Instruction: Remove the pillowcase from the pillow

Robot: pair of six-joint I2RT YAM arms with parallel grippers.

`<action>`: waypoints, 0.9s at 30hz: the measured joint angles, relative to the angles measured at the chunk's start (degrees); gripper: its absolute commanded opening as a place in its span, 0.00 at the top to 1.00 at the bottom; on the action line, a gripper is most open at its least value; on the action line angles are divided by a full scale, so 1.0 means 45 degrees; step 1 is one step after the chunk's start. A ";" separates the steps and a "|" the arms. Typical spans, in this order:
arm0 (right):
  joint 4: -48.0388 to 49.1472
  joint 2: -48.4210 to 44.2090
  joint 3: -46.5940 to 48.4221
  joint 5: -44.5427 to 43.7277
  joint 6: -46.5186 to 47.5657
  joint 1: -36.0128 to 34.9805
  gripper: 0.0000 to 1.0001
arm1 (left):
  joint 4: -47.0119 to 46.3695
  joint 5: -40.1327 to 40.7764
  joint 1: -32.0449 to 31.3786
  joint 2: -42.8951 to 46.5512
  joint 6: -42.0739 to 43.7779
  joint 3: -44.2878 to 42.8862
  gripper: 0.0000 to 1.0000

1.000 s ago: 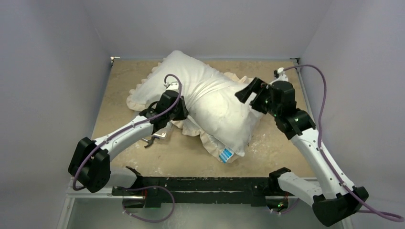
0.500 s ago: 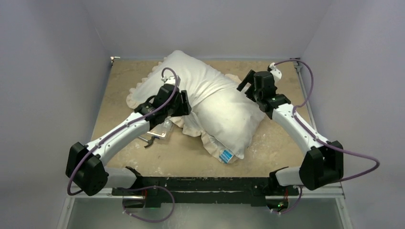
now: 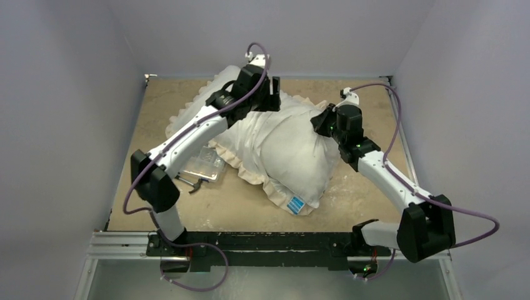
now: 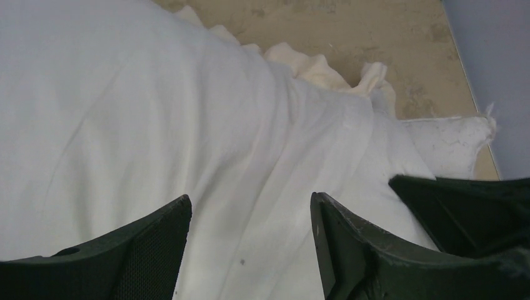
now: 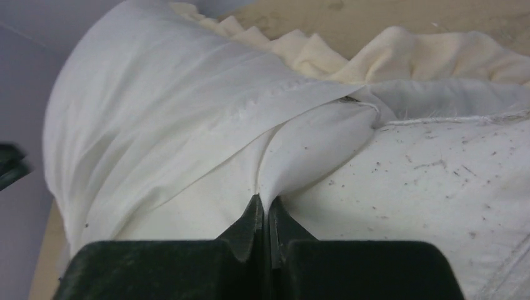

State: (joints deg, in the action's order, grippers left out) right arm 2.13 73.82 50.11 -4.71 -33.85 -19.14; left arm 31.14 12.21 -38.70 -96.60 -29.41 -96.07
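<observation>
Two changes. Right gripper [image 5: 265,209] pinches a pillowcase [image 5: 156,106] fold; left gripper [image 4: 250,200], open, empty, has swung across the pillow [image 3: 300,165]. Peeling looks ready.

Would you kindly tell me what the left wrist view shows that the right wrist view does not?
Left wrist only: the left gripper, open, above the limp white fabric pillowcase. Both: the right gripper, the pillowcase, its cream ruffled frill, part of the plump white pillow and the tan tabletop.
</observation>
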 measured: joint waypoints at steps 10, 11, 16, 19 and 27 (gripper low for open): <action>0.0709 -0.1365 -0.0418 0.1321 0.0340 -0.0782 1.00 | 0.1462 -0.1049 -0.0170 -0.5017 0.2093 -0.5323 0.30; 0.0719 -0.1355 -0.0418 0.1292 0.0340 -0.0855 1.00 | 0.1535 -0.1146 -0.0170 -0.5270 0.2191 -0.5484 0.30; 0.0636 -0.1239 -0.0427 0.0758 0.0267 -0.1345 1.00 | 0.1535 -0.1681 -0.0180 -0.5911 0.2545 -0.5678 0.41; 0.0505 -0.1224 -0.0427 0.0495 0.0160 -0.1598 1.00 | 0.1273 -0.1919 -0.0155 -0.6008 0.2574 -0.5561 0.75; -0.0704 -0.1253 -0.0029 -0.1030 -0.0991 -0.1826 1.00 | 0.0792 -0.1360 -0.0087 -0.6037 0.2788 -0.4974 1.00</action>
State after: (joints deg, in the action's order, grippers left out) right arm -1.04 68.18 49.98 -9.34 -38.30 -27.35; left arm 34.70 6.09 -39.09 -123.76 -16.86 -118.45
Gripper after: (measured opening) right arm 0.015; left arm 0.007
